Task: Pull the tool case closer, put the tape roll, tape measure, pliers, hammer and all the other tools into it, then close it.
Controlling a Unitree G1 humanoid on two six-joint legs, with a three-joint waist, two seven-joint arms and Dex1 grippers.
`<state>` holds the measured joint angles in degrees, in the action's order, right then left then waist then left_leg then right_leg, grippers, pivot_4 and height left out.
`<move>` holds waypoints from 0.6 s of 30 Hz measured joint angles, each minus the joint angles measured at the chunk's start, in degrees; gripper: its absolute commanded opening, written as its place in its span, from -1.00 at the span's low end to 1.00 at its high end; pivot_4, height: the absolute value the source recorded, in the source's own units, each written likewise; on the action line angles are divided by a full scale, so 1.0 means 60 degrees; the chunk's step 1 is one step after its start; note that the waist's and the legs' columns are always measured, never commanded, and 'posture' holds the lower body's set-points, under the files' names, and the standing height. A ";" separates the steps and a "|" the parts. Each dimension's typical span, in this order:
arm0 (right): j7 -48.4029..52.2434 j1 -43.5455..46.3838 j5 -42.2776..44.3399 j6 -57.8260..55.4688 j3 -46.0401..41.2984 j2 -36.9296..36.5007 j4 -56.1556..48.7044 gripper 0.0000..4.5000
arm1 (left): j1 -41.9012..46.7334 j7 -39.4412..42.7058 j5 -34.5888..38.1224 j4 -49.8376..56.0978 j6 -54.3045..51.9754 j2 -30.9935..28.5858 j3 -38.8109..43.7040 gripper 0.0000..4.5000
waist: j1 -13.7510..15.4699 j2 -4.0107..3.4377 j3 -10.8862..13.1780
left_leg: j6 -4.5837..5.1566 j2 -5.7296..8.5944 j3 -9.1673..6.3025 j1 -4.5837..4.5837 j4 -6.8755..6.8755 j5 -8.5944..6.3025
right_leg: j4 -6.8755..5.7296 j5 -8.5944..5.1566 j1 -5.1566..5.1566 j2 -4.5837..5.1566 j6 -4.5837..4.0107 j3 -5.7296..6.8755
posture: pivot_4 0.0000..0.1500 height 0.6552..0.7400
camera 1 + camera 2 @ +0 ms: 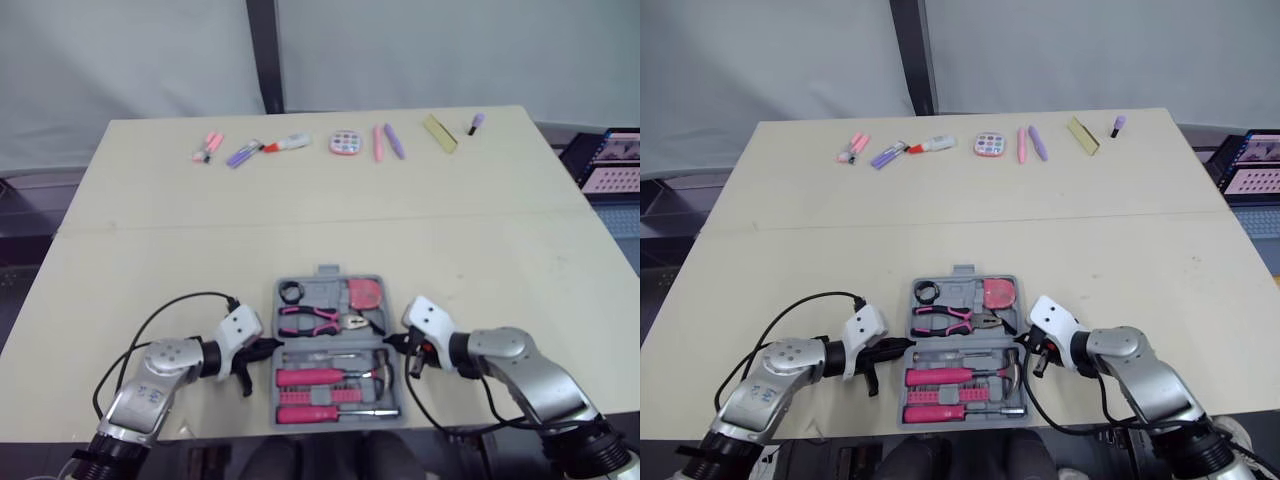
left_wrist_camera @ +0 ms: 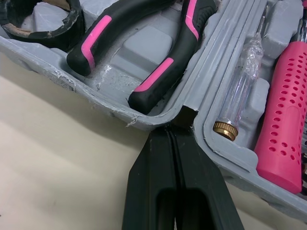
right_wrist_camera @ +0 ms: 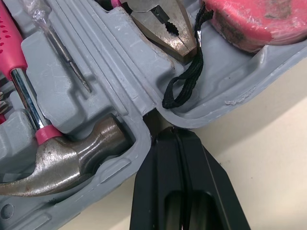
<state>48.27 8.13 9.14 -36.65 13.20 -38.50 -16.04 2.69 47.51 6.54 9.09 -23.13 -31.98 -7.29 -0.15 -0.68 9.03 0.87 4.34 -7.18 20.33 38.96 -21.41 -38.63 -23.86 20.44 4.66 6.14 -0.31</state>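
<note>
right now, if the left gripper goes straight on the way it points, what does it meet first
The case, at the hinge notch in its rim. The left gripper, fingers shut, seems to be touching it there, though contact is hard to judge. Just beyond lie the pliers.

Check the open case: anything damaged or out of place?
Minor only. The case rim is frayed, with white burrs beside the pliers handles. The tape measure has its strap lying loose against the pliers' nose. The hammer head looks tarnished. The tools sit in their slots.
</note>
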 measured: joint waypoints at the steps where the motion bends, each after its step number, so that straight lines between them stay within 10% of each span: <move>1: 0.0000 0.0000 0.0000 0.0000 0.0001 0.0000 -0.0001 -0.99 | 0.0000 0.0001 0.0000 0.0000 0.0000 -0.0001 0.0000 -0.98 | 0.0000 0.0000 0.0000 | 0.0000 0.0000 0.0000 0.0000 0.0000 0.0000 | 0.0000 0.0000 0.0000 0.0000 0.0000 0.0001 | 1.00 1.00; 18: 0.0119 -0.0073 0.0103 -0.0160 0.0050 -0.0111 -0.0158 -0.99 | -0.0158 -0.0070 0.0002 0.0213 -0.0098 -0.0054 0.0003 -0.98 | 0.0004 0.0000 0.0000 | 0.0000 -0.0001 0.0001 0.0000 -0.0002 0.0000 | 0.0004 0.0000 0.0000 0.0000 0.0000 0.0000 | 1.00 1.00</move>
<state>48.98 7.70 9.76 -37.61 13.49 -39.17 -16.99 1.74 47.09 6.55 10.37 -23.72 -32.31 -7.26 -0.12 -0.68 9.03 0.86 4.34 -7.18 20.33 38.95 -21.41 -38.60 -23.86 20.44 4.66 6.14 -0.31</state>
